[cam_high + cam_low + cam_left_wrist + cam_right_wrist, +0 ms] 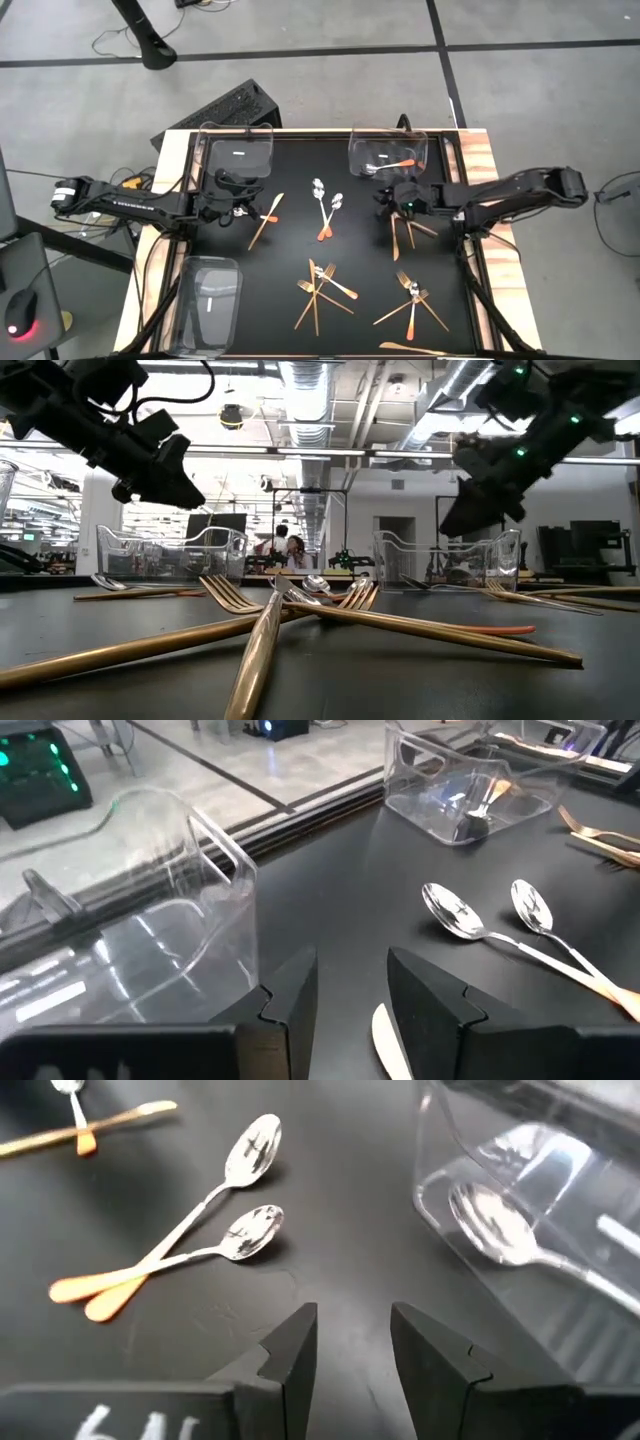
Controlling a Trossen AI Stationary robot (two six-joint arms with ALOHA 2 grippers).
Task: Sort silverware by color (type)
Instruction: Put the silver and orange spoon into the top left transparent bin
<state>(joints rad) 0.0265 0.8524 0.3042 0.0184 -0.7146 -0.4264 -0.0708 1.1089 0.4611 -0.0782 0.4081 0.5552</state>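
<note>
Gold forks, gold knives and orange-handled silver spoons lie scattered flat on the black mat. My left gripper (243, 208) (350, 995) hovers open beside the far-left clear tray (238, 155), above the tip of a gold knife (266, 218) (385, 1040). My right gripper (383, 196) (350, 1350) hovers open just in front of the far-right tray (388, 152), which holds one spoon (500, 1230). Two spoons (325, 205) (200, 1245) lie crossed at their handles between the grippers. In the low view both grippers (165, 480) (475, 505) hang clear of the table.
A third clear tray (205, 300) stands at the near-left corner. Crossed forks (320, 290) lie mid-near; forks and a spoon (412, 300) lie near-right. Two forks (405, 230) lie below the right gripper. A knife (415, 348) lies at the near edge. People show far off in the room.
</note>
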